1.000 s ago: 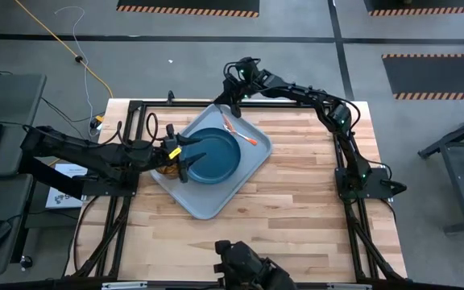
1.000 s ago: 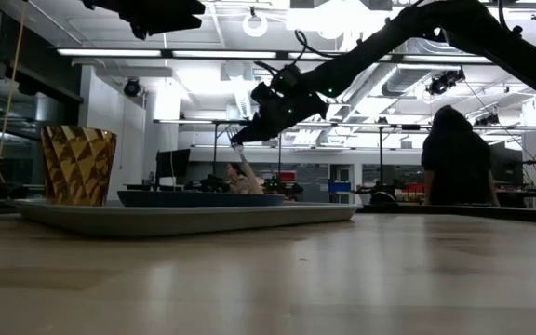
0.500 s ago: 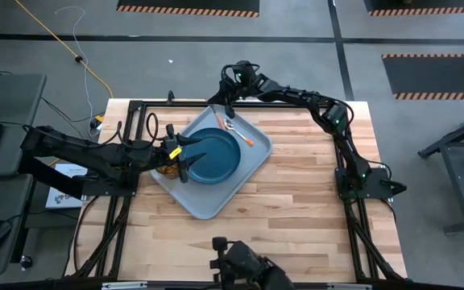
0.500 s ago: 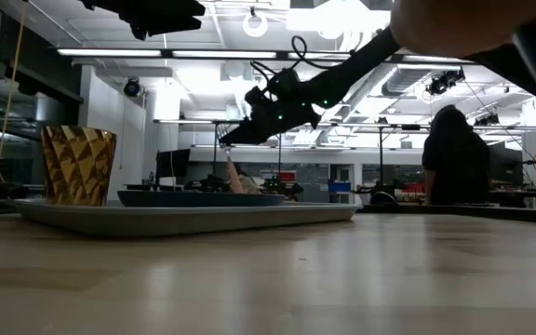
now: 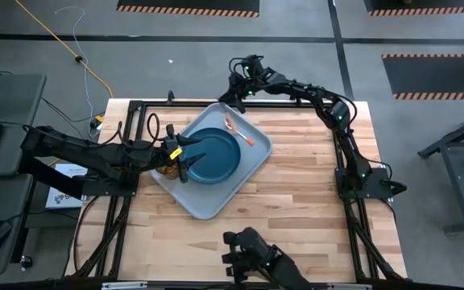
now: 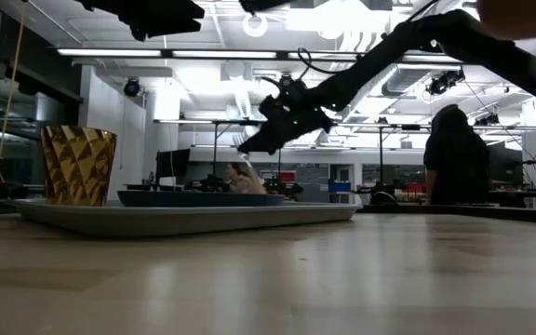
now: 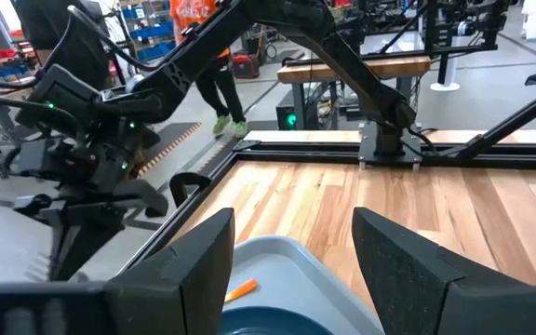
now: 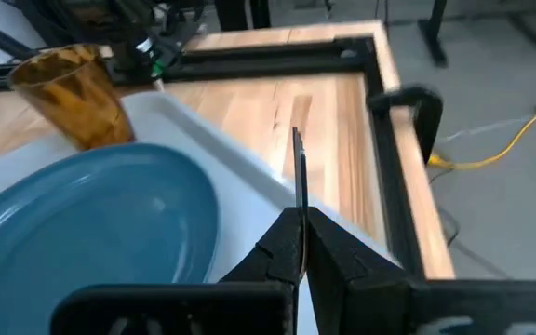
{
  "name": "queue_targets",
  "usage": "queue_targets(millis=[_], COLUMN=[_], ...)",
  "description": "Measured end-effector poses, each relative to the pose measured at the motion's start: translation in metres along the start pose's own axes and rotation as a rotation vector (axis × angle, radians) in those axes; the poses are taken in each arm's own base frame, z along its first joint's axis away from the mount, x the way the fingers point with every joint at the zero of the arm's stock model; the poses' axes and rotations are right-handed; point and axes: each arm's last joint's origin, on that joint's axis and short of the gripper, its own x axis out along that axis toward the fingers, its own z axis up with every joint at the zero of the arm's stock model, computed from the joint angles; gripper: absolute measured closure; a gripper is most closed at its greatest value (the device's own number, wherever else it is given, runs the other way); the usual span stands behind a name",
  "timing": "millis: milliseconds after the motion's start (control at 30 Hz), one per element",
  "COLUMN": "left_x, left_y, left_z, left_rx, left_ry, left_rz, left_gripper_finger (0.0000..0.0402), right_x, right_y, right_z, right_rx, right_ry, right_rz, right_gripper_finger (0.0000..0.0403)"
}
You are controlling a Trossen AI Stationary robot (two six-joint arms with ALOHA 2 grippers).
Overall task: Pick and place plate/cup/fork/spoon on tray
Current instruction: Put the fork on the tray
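Observation:
The grey-blue tray (image 5: 204, 205) lies slantwise on the wooden table. The dark blue plate (image 5: 212, 157) sits in the tray. The amber cup (image 5: 164, 170) stands upright on the tray's left corner (image 6: 78, 165). One orange-handled utensil (image 5: 240, 133) lies on the tray beside the plate's far right rim; I cannot tell whether it is the fork or the spoon. My right gripper (image 5: 234, 98) hovers over the tray's far edge, shut on a second slim utensil (image 8: 298, 177). My left gripper (image 5: 188, 157) is open and empty, high above the plate's left rim. My right gripper pinches a slim utensil between its two shut fingers (image 8: 328, 256). The fingers hide the part they hold. Its thin metal end (image 8: 298, 158) sticks out beyond the fingertips, seen edge-on, so I cannot tell fork from spoon. It slants down from the gripper (image 6: 246, 160), clear of the tray.
A black frame (image 5: 135, 105) runs along the table's edges, and the right arm's base (image 5: 361, 181) stands at the right. Bare wood (image 5: 296, 209) lies right of and nearer than the tray. A dark shape (image 5: 252, 259) is at the table's near edge. A person (image 6: 456, 154) stands in the room behind.
My right gripper, still shut on the utensil, has swung a little toward the table's left edge and then back toward the right, staying above the tray's far edge. The dark shape at the table's near edge has shifted.

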Motion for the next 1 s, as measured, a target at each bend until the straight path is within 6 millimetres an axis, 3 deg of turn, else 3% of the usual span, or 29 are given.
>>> queue_targets(millis=[167,500,867,1000], left_x=[0.000,0.000,0.000,0.000], left_y=[0.000,0.000,0.000,0.000], left_z=[0.000,0.000,0.000,0.000], left_rx=[0.000,-0.001,-0.001,-0.001], left_ry=[0.000,-0.001,-0.002,-0.001], left_rz=[0.000,0.000,0.000,0.000], left_gripper_finger=[0.0195,0.0195,0.0195,0.0195], right_x=[-0.004,0.017,0.034,0.035], right_y=[0.002,0.023,0.021,0.020], right_z=[-0.008,-0.014,-0.044,-0.041], right_rx=[0.050,0.038,0.112,0.106], right_ry=[0.036,0.087,0.101,0.089], right_rz=[0.075,0.184,0.258,0.247], right_gripper_finger=[0.0403,0.0403,0.0403,0.0403])
